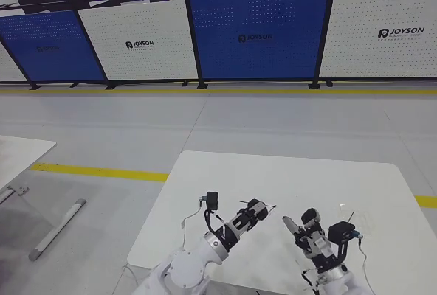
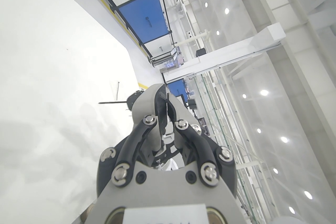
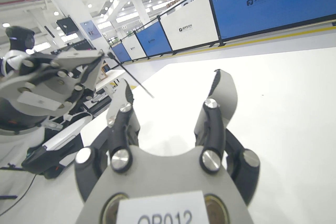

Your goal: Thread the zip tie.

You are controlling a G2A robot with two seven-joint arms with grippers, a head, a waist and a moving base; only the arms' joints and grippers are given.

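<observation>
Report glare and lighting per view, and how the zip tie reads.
Top view: even light, the zip tie a faint dark line. Left wrist view: the table glares white, ceiling lamps flare. Right wrist view: the zip tie dark against bright table.

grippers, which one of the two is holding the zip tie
The left gripper: its fingers are shut on the thin black zip tie, which sticks out past them. The right gripper is open and holds nothing.
</observation>
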